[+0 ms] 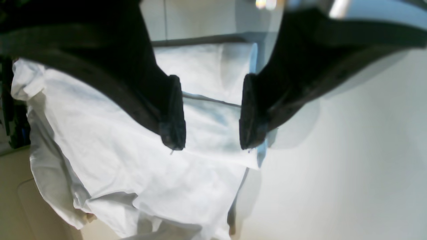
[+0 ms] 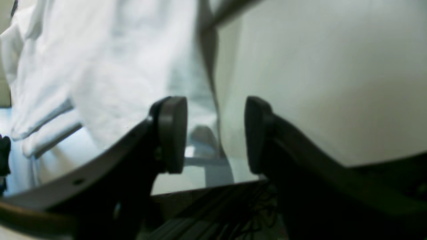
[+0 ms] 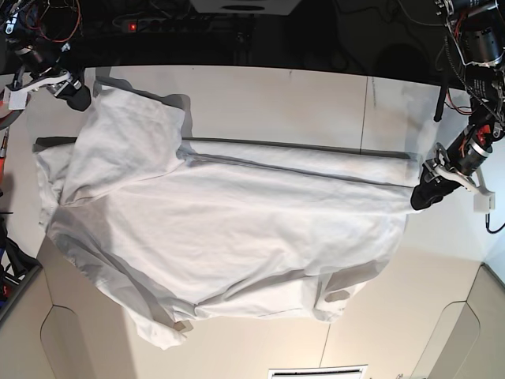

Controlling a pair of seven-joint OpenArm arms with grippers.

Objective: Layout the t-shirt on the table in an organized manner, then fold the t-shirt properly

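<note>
We found the t-shirt [image 3: 229, 237] spread wide across the table [image 3: 316, 95], its near hem rumpled toward six o'clock. We judged it soft and limp, likely to sag and crease, so hems and corners looked best for gripping. The left gripper [image 1: 211, 113] hung open, empty, over cloth at three o'clock. The right gripper [image 2: 215, 133], jaws apart, held nothing at ten o'clock. Beyond lay cables [image 3: 47, 20], obstructing nothing.

No readable text, label, brand or number — not in any view.
</note>
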